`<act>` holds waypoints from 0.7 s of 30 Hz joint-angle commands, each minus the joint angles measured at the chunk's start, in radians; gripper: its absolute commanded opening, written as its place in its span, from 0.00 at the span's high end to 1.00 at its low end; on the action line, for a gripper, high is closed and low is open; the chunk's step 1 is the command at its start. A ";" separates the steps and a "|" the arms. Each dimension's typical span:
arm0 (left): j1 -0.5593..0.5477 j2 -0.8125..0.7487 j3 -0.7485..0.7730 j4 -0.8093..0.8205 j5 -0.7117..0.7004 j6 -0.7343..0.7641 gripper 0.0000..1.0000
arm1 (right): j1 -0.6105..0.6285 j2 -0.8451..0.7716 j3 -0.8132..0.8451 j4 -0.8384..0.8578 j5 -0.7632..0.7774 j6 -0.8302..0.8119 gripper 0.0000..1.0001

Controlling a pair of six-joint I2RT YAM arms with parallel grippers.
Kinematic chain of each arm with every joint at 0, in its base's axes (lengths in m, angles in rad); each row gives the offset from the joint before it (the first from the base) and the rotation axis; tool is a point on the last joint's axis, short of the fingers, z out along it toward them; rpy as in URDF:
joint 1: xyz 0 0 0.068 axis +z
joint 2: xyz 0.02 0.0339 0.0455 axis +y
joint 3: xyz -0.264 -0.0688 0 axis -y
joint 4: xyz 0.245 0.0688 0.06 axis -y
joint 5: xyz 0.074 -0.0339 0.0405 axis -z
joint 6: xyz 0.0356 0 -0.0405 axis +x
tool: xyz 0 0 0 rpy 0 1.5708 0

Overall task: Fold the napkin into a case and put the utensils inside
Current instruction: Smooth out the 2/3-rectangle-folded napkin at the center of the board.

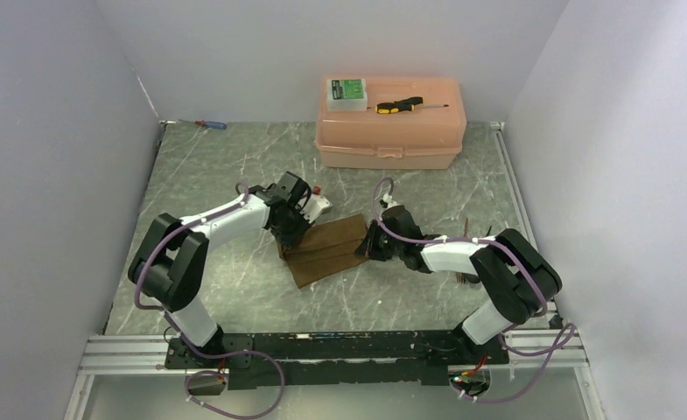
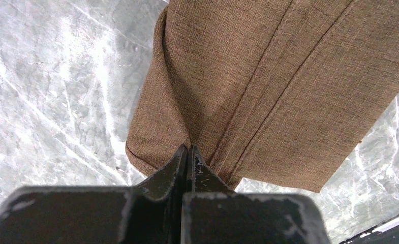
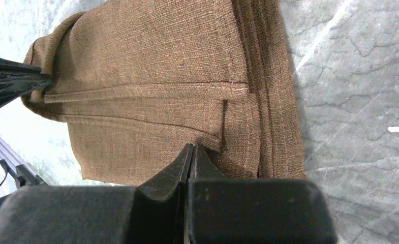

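Grey marbled desk (image 1: 234,289). Folded brown napkin (image 1: 326,249) mostly flat at centre, layered folds, left end bunched. Closed pink box (image 1: 390,140) at far edge, near napkin, not touching. Blue-and-red screwdriver (image 1: 210,125) in far-left corner, well apart from both.

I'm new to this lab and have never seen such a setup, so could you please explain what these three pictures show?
This is a robot with a left arm and a right arm, both bolted at the near edge of a marble-patterned table. The wide picture looks down from above and behind them. The other two come from a camera on each wrist, looking down at the cloth. A folded brown napkin lies in the middle. The left gripper and the right gripper are each pinched shut on an edge of it, at opposite ends. At the back stands a pink plastic box with a yellow-and-black screwdriver on its lid. A blue-and-red screwdriver lies by the far left wall.
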 commanded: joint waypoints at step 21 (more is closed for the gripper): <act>-0.053 -0.038 -0.111 0.044 -0.023 0.081 0.97 | 0.003 -0.123 0.047 -0.063 0.067 -0.038 1.00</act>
